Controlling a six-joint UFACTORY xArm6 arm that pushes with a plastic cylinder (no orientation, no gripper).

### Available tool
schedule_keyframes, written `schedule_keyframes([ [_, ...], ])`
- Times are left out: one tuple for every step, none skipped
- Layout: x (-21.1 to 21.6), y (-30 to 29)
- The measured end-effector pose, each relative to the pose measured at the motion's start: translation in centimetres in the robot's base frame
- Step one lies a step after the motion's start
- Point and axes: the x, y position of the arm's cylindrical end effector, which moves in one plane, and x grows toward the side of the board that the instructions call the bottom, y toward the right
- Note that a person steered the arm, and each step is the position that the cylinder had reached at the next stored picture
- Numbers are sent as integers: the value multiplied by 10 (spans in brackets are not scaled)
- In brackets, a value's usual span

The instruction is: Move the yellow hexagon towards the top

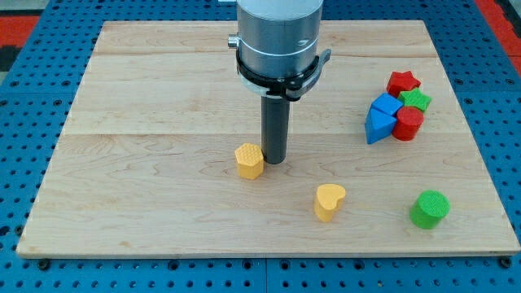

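The yellow hexagon (250, 160) lies on the wooden board (146, 106) a little below the middle. My tip (274, 161) rests on the board just to the hexagon's right, touching or nearly touching its side. The rod rises from there into the grey arm body at the view's top.
A yellow heart (329, 201) lies at the lower right of the hexagon. A green cylinder (429, 209) stands near the bottom right. At the right sit a red star (402, 82), a green star (416, 99), a blue block (380, 116) and a red cylinder (409, 124), clustered together.
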Motion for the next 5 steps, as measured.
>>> schedule_keyframes([
  [45,4],
  [51,4],
  [52,-15],
  [-4,-44],
  [-61,-65],
])
